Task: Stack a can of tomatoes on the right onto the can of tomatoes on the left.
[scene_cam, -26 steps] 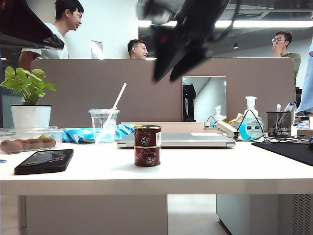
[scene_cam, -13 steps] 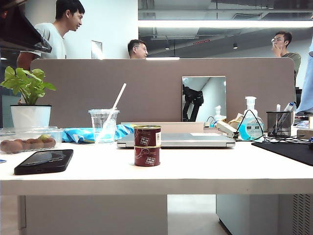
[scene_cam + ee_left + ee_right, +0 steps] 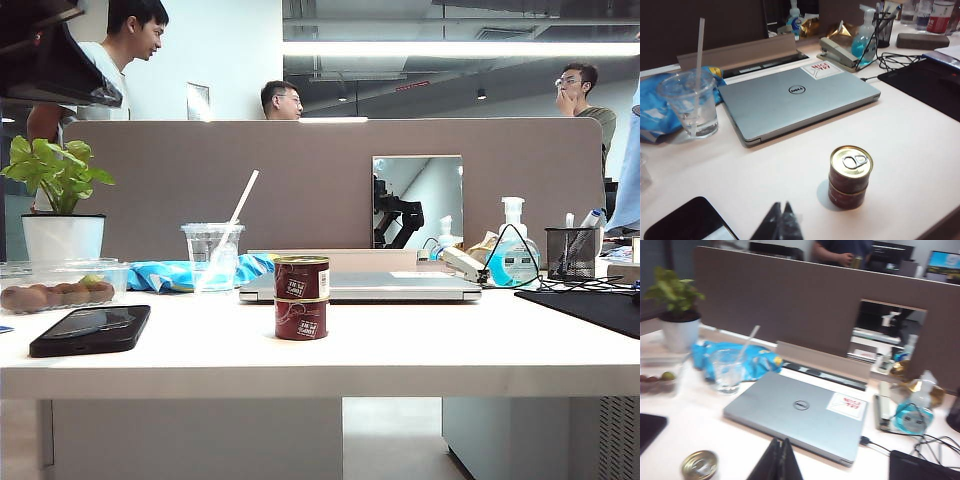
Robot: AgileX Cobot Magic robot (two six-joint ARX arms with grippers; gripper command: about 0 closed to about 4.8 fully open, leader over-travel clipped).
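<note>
Two cans of tomatoes stand as one column at the centre of the exterior view: the upper can [image 3: 302,277] sits squarely on the lower can [image 3: 301,319], rims aligned, on the white table [image 3: 400,350] just in front of the closed laptop [image 3: 370,287]. We judge the stacking done, since the column stands free with nothing touching it.

In the left wrist view, we see the left gripper [image 3: 781,223] at the lower edge of the frame, fingers pressed together and empty, near the stack but apart from it; the pull-tab lid of the top can faces the camera. In the right wrist view, the right gripper [image 3: 781,460] shows at the bottom centre, its fingers likewise pressed together on nothing, with the can lid at the lower left of that frame, clear of the fingers.

We read both arms as held high and off the table so that neither can brush the column. The phone [image 3: 90,329], the cup with straw [image 3: 212,256] and the potted plant [image 3: 60,205] lie to the left of the exterior view, well apart from the cans.
</note>
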